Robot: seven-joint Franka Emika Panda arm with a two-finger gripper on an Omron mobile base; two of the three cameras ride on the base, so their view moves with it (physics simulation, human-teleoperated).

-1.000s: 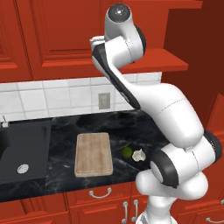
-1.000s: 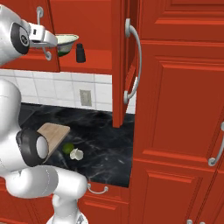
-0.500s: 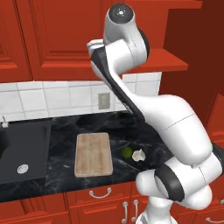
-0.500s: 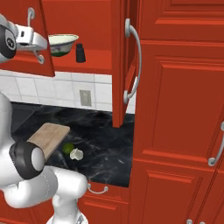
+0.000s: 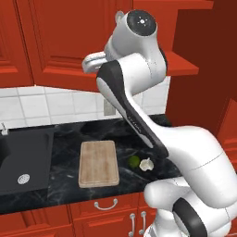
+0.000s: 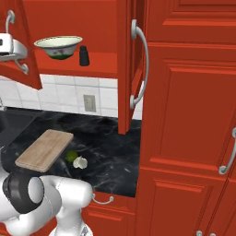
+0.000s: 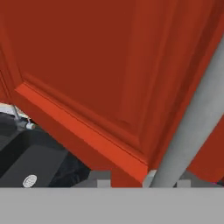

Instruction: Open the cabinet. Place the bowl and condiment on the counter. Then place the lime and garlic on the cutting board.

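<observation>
The cabinet [image 6: 92, 27] stands open, its right door [image 6: 124, 69] swung fully out. On its red shelf sit the cream-and-green bowl [image 6: 58, 47] and a small dark condiment bottle [image 6: 84, 56]. My gripper [image 6: 10, 48] is at the left door [image 6: 25, 50], open around that door's silver handle [image 7: 192, 127], which runs between the fingers in the hand view. From the left base camera the gripper [image 5: 92, 62] presses against that door. On the black counter [image 6: 110, 147] lies the cutting board [image 5: 98, 163], with the lime [image 5: 134, 161] and garlic [image 5: 146, 164] just right of it.
A dark sink basin [image 5: 23, 157] is sunk in the counter left of the board. Tall red cabinets [image 6: 189, 115] close off the right side. A wall socket [image 6: 90, 103] sits on the white tiles. Low red drawers [image 5: 106, 208] run under the counter.
The arm has swung left with the handle, pulling the left door farther open. More of the shelf shows, and the bowl and bottle are fully exposed.
</observation>
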